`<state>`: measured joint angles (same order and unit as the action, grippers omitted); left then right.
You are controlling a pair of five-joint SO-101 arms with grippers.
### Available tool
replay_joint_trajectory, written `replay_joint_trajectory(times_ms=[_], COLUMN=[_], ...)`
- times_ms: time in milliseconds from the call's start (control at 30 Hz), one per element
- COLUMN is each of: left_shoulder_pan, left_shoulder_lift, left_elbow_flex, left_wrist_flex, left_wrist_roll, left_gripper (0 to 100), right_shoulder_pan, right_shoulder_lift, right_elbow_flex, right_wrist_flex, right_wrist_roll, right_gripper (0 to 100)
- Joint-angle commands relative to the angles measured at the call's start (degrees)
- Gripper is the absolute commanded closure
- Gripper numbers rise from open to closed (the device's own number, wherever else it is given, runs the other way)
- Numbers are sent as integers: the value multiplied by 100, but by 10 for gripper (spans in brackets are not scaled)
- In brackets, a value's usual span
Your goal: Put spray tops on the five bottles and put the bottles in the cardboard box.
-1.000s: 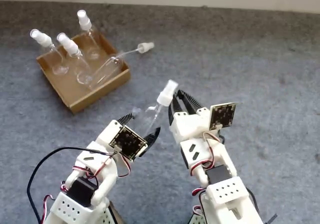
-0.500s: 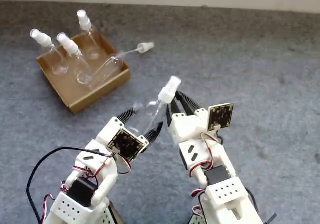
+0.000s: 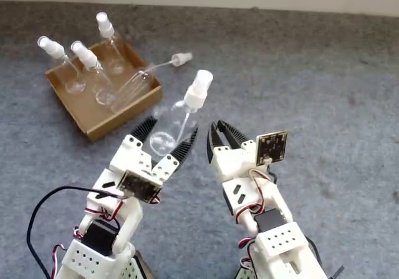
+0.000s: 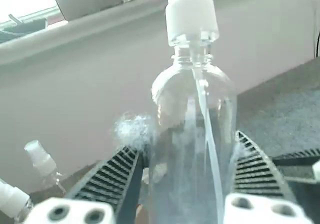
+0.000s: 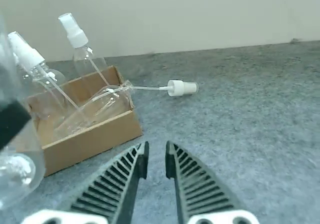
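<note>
Bottle (image 3: 177, 114) clamped low in left gripper (image 3: 172, 129); right gripper (image 3: 221, 134) empty, fingers barely parted. Top-heavy, so it may tilt or slip toward the cardboard box (image 3: 124, 113).

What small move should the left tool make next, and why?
Probably carry the bottle toward the cardboard box: the left tool grips its body, its spray top looks seated, and the right tool is clear of it.

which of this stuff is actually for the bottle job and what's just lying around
For the job:
held bottle, topped, in left gripper
cardboard box
three topped bottles standing in it
fourth bottle lying in it, its spray top poking outside
right gripper, empty

Just there:
grey carpet
black cable by left arm
</note>
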<state>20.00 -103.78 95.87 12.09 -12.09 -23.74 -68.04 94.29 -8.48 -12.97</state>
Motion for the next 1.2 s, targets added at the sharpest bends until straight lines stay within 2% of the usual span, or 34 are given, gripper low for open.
replay_joint_trajectory(times_ms=[0, 167, 233, 467, 600, 700, 767, 967, 1067, 1167], left_shoulder_pan=[-92, -101, -119, -980, -989, -998, -998, -998, -989, -989], left_shoulder_lift=[-57, -57, -57, -57, -48, -48, -48, -31, -22, -22], left_elbow_flex=[119, 119, 119, 119, 119, 119, 119, 119, 119, 127], left_wrist_flex=[-580, -589, -598, -774, -765, -765, -765, -756, -747, -677], left_wrist_roll=[-9, 0, 308, 2620, 3965, 4571, 4730, 4738, 4738, 4738], left_gripper=[881, 881, 881, 881, 880, 880, 880, 880, 880, 881], right_shoulder_pan=[-409, -804, -927, -1367, -1420, -1429, -1455, -2018, -2220, -2220], right_shoulder_lift=[-66, -66, -66, -66, -66, -66, -66, -66, -48, -66], right_elbow_flex=[-31, 180, 207, 207, 207, 207, 207, 444, 796, 1042], right_wrist_flex=[-136, -136, -136, -136, -136, -136, -136, -233, -954, -963], right_wrist_roll=[-26, 0, 9, 18, 18, 18, 193, 1600, 2022, 2242], right_gripper=[950, 950, 950, 950, 950, 950, 950, 950, 950, 950])
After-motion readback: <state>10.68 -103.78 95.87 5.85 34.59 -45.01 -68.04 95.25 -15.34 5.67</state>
